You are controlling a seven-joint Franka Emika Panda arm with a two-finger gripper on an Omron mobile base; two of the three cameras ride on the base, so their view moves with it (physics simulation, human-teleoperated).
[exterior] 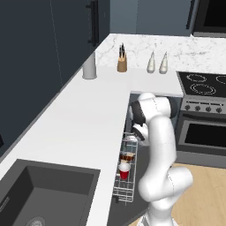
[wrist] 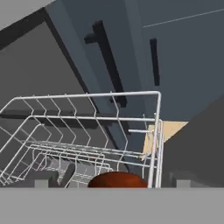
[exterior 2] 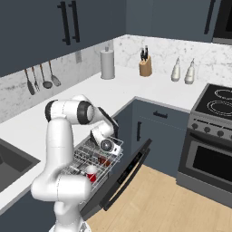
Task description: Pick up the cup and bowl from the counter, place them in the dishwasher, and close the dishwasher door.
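The dishwasher's white wire rack is pulled out over the lowered dishwasher door. The red cup stands upright in the rack. Just behind it lies the dark reddish-brown bowl, also inside the rack. My gripper hangs right above the bowl. In the hand view my gripper is open, its fingertips standing wide of the bowl with gaps on both sides. From the right, the cup and bowl sit below my gripper. The white counter runs along the left.
A grey canister, a knife block and two bottles stand at the counter's back. The stove and oven are to the right, a dark sink at the lower left. Cabinet fronts with bar handles face the rack.
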